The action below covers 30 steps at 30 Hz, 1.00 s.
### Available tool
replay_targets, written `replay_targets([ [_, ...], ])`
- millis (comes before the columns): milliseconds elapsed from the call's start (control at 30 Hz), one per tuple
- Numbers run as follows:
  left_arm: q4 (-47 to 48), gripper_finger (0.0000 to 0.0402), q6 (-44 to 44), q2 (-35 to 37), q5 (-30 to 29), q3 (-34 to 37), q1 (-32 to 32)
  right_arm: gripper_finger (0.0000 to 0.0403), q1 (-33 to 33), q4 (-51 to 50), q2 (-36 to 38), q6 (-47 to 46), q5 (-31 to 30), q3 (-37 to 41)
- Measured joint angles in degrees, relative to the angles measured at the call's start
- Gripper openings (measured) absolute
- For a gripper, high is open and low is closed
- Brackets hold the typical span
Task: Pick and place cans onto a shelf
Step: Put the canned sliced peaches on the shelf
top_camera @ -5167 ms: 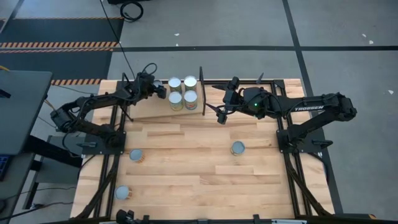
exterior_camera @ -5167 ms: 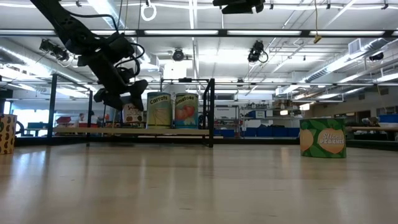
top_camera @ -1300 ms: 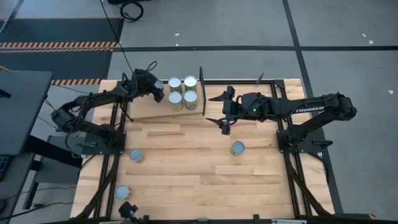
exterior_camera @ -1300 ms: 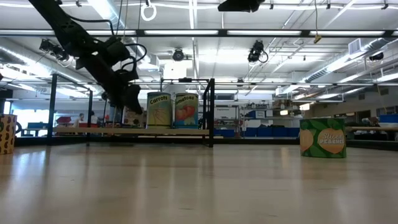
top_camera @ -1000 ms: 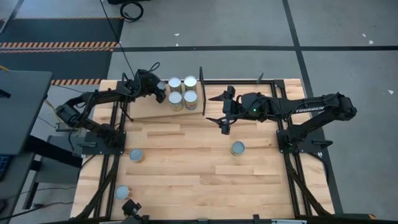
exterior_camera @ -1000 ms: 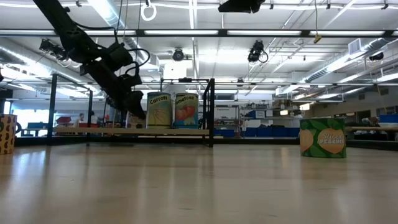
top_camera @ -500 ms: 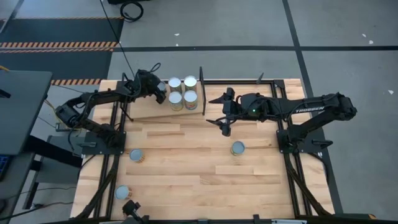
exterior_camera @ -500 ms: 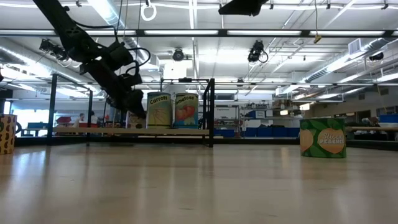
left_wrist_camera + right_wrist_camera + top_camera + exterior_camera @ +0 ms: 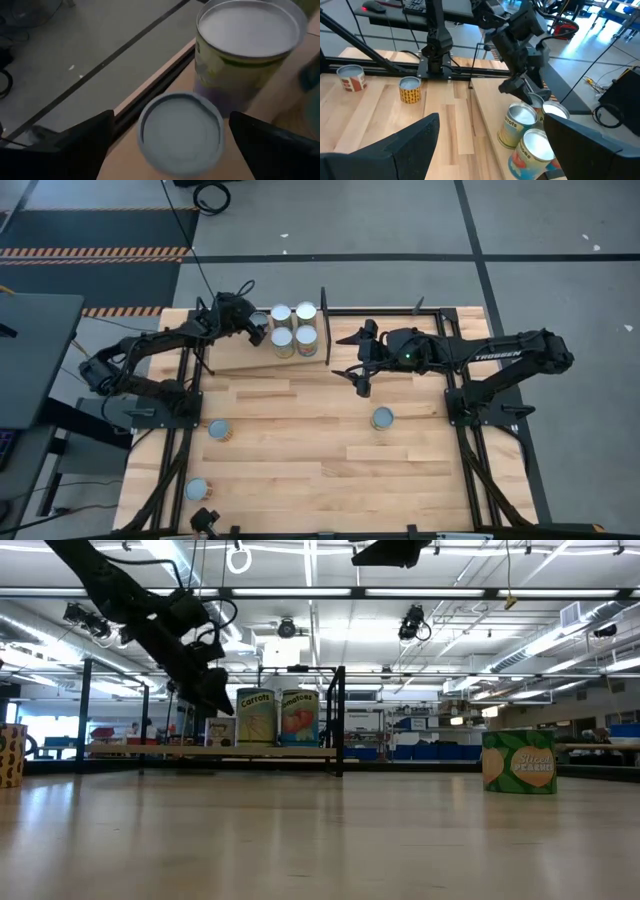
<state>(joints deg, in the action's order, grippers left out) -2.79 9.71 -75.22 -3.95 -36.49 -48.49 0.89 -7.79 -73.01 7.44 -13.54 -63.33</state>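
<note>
A: Currently, where is the left hand held?
B: Above the shelf, over a can, fingers spread wide apart around it, not touching.
A: And the right hand?
B: Held open over the tabletop, just beside the divider. Three cans are left there.

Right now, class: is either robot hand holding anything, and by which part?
Nothing is held. The left hand is open over a can, fingers clear of its sides; the right hand is open and empty.
</note>
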Motion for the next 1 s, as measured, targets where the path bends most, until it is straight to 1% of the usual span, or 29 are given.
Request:
replay_targets([
  [133, 5.20, 0.0400, -1.10, 4.93, -0.07, 0.02, 0.11, 0.0366, 0.02, 0.44, 0.00, -0.24, 0.02, 0.01],
  [233, 8.38, 0.0400, -5.38, 9.17, 0.08, 0.02, 0.89, 0.0366, 0.00, 0.48, 0.00, -0.24, 0.02, 0.02],
  [367, 13.08, 0.0400, -9.09, 15.13, 2.10, 0.02, 3.13, 0.0366, 0.01, 0.86, 0.00, -0.23, 0.02, 0.01],
  [467, 14.52, 0.0400, -10.57, 18.97, 2.65, 0.02, 5.06, 0.0366, 0.00, 0.88, 0.00, -0.23, 0.02, 0.02],
  [567, 14.29, 0.0400, -14.85, 21.83, 2.54, 0.02, 6.42, 0.0366, 0.02, 1.26, 0.00, -0.24, 0.02, 0.00],
  [700, 13.24, 0.0400, -21.88, 23.91, 2.61, 0.02, 7.59, 0.0366, 0.00, 1.92, 0.00, -0.22, 0.02, 0.02],
  [867, 12.54, 0.0400, -25.13, 24.00, 2.58, 0.02, 7.89, 0.0366, 0.00, 2.60, 0.00, -0.24, 0.03, 0.01],
  [933, 11.38, 0.0400, -30.73, 24.00, 2.56, 0.02, 8.08, 0.0366, 0.00, 2.63, 0.00, -0.23, 0.04, 0.00],
  [1000, 10.84, 0.0400, -33.14, 24.00, 2.54, 0.02, 8.22, 0.0366, 0.00, 2.61, 0.00, -0.23, 0.03, 0.01],
])
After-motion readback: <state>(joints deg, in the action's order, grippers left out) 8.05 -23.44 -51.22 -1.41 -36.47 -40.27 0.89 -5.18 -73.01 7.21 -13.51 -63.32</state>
